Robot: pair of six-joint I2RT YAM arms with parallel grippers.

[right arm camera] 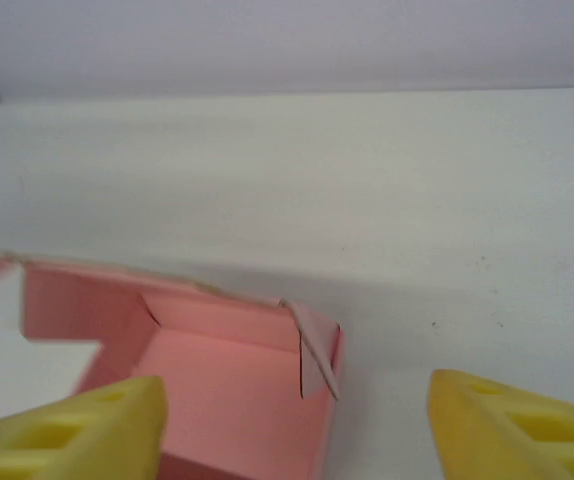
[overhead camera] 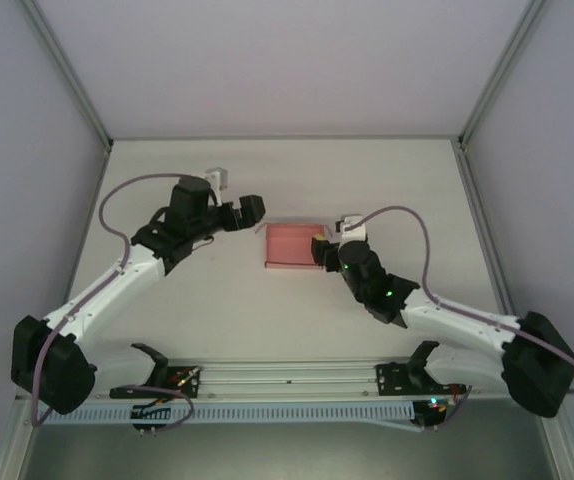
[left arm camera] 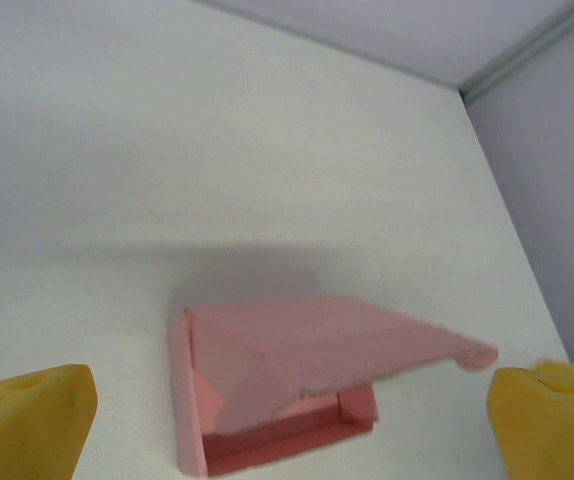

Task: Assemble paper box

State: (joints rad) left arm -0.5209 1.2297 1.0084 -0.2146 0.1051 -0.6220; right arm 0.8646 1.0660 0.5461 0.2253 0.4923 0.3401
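White worktop (overhead camera: 197, 300) spreads between pale walls, with metal posts at the corners. Near the middle of the top view the pink box (overhead camera: 292, 245) lies on the worktop between the two arms. The left fingers (overhead camera: 253, 210) hang just up and left of the box, apart from it. The right fingers (overhead camera: 323, 245) are at the box's right edge; whether they touch it I cannot tell. A small white camera mount sits on the left arm's wrist, towards the upper left. A rail (overhead camera: 287, 378) joins the arm bases along the bottom of the frame.

From the left wrist, two yellow pads (left arm camera: 27, 420) stand far apart in the lower corners, released and holding nothing. The box is low in the centre of that frame, beyond them. Its lid (left arm camera: 337, 340) is raised and tilted over the open tray, and the lid's free edge curls towards the right.

From the right wrist, the yellow pads (right arm camera: 512, 425) are also spread wide in the lower corners and clamp nothing. The box fills the lower left, open side showing. Its far wall stands upright. A small flap (right arm camera: 314, 350) at the right corner stands up and leans outward. That corner lies between the pads, roughly midway.
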